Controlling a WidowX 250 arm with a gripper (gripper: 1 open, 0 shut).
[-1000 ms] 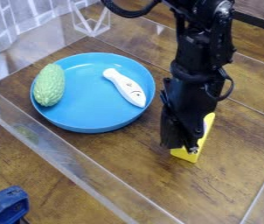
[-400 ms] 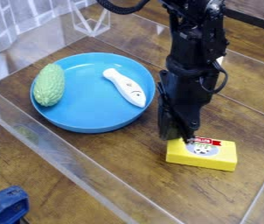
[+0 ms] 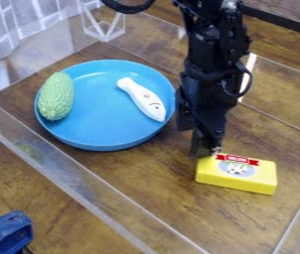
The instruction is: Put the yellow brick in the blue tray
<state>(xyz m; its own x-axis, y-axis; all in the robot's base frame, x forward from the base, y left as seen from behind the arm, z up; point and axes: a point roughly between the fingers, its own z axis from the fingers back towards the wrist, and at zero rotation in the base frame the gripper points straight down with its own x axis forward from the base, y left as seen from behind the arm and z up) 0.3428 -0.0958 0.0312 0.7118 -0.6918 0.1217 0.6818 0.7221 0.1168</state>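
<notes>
The yellow brick (image 3: 236, 174) lies flat on the wooden table, its white-and-red label facing up, to the right of the blue tray (image 3: 102, 146) and outside it. My gripper (image 3: 206, 147) points straight down, its tips just above and behind the brick's left end. The jaws stand apart and hold nothing. The tray is a round shallow dish at centre left. The black arm rises from the gripper toward the top of the view.
A green oval object (image 3: 56, 95) rests inside the tray against its left side, and a white elongated item (image 3: 142, 97) lies inside the tray. A clear raised edge runs along the table's front left. A blue object (image 3: 4, 236) sits at the bottom left corner.
The brick was held on edge in the shut gripper. It has been let go and now lies flat on the table. The gripper has shifted slightly up and away from it.
</notes>
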